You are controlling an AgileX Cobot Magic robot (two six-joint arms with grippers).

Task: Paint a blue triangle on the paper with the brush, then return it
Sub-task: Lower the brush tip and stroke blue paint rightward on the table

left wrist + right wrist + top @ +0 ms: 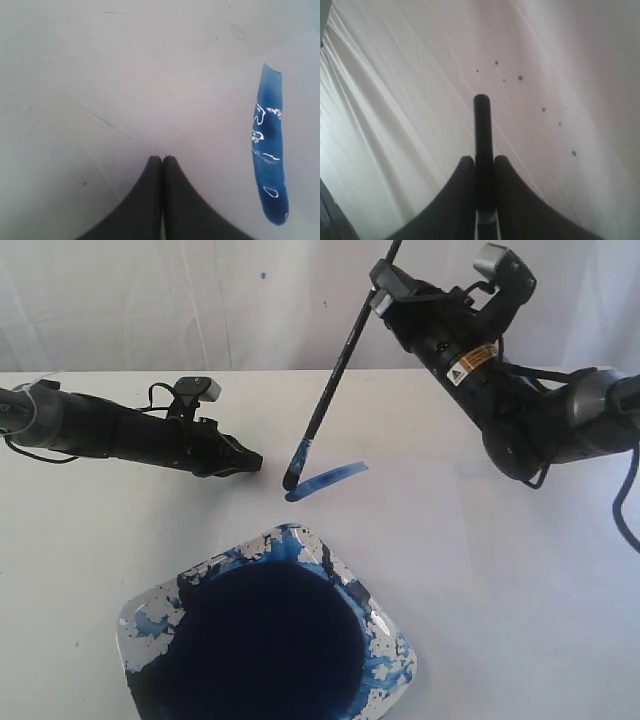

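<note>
My right gripper (384,287) (484,161) is shut on the upper handle of the black brush (330,392) (481,125). The brush slants down towards the table, and its blue-stained tip (293,478) is held above, clear of, a single blue stroke (330,478) (270,150) on the white paper (400,515) (210,125). No full blue triangle shows, only this one stroke. My left gripper (255,457) (162,158) is shut and empty. It rests low at the paper's left edge, a short way left of the brush tip.
A square white dish (390,640) smeared with blue and holding a dark blue paint pool (265,645) stands at the front centre. White cloth hangs behind the table and carries a few blue specks (520,78).
</note>
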